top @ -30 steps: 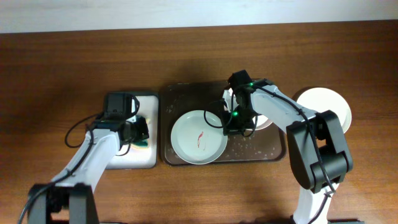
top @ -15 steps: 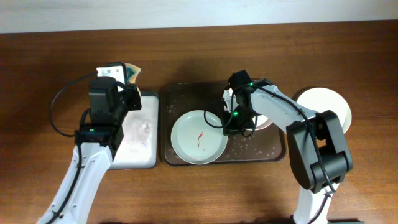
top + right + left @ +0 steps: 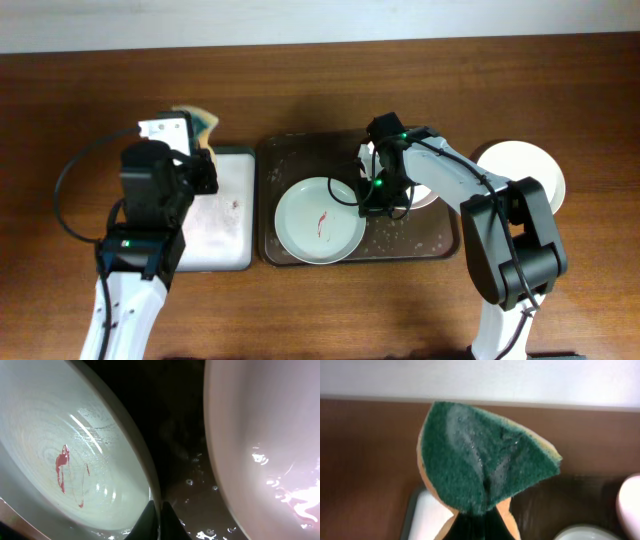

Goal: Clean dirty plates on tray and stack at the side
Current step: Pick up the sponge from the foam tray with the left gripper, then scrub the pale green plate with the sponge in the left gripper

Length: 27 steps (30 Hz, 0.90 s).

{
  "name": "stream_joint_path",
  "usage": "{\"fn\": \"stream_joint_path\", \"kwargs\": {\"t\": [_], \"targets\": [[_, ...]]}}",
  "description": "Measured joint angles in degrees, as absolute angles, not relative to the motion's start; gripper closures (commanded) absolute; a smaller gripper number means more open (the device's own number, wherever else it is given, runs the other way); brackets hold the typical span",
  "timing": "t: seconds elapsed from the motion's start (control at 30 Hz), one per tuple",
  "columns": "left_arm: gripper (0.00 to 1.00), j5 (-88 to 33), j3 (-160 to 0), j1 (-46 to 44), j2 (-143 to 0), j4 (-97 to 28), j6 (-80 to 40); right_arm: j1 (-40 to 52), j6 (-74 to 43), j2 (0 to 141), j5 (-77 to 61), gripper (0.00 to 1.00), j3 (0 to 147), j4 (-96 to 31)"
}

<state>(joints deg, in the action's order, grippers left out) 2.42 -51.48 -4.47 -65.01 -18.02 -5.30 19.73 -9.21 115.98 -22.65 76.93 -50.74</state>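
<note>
Wood bench (image 3: 60,100) | we've lifted sponge (image 3: 485,455) off small tray (image 3: 230,250), left gripper (image 3: 479,530) clenched on it | right gripper (image 3: 159,520) pinches green plate (image 3: 320,222) rim | scrubbing likely next

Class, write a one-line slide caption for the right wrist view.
Right tool pinches the rim of the red-marked green plate, beside a pinkish plate on the wet dark tray.

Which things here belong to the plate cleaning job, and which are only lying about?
Job:
- pale green round plate with red marks
- pinkish white round plate
- white round plate at the side
- dark brown rectangular tray
- green-and-orange sponge

Lying about:
- smaller white-lined tray
- brown wooden table
</note>
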Motion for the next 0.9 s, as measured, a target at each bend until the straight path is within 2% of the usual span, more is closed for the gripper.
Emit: {"fn": "stream_joint_path", "kwargs": {"t": [0.1, 0.2, 0.33, 0.4, 0.5, 0.6, 0.63, 0.67, 0.73, 0.8, 0.9], "targets": [[1.00, 2.42, -51.57, -4.47, -75.18, -26.81, -7.20, 19.73, -9.23, 115.98, -22.65, 0.96, 76.93, -50.74], [1.00, -1.15, -51.57, -4.45, -86.28, -30.02, -10.59, 19.73, -9.23, 115.96, -22.65, 0.96, 76.93, -50.76], [1.00, -12.23, -54.72, -4.73, -86.26, -35.18, -11.64, 19.73, -9.23, 115.96, -22.65, 0.96, 76.93, -50.76], [1.00, -17.78, -56.03, -7.68, -85.73, -34.79, -12.10, 19.73, -9.21, 115.96, -22.65, 0.96, 76.93, -50.76], [1.00, -21.28, -56.05, -16.80, -85.78, -32.67, -15.18, 19.73, -9.23, 115.96, -22.65, 0.96, 76.93, -50.76], [1.00, -22.15, -56.16, -21.61, -90.50, -29.47, -25.10, 19.73, -9.23, 115.98, -22.65, 0.95, 76.93, -50.76], [1.00, -22.15, -56.16, -22.68, -92.31, -28.23, -27.88, 19.73, -9.26, 115.96, -22.65, 0.87, 76.93, -50.74], [1.00, -22.17, -56.16, -24.10, -94.72, -26.26, -30.37, 19.73, -9.45, 115.96, -22.63, 0.86, 76.93, -50.72], [1.00, -22.28, -56.16, -26.06, -97.08, -23.94, -32.93, 19.73, -9.30, 115.98, -22.65, 0.87, 76.90, -50.37], [1.00, -22.35, -56.16, -28.03, -98.94, -21.17, -35.31, 19.73, -10.52, 115.96, -22.68, 0.95, 76.93, -49.63], [1.00, -20.88, -56.23, -30.48, -100.82, -18.52, -39.48, 19.73, -11.11, 115.96, -23.03, 0.96, 76.93, -49.23]]}}
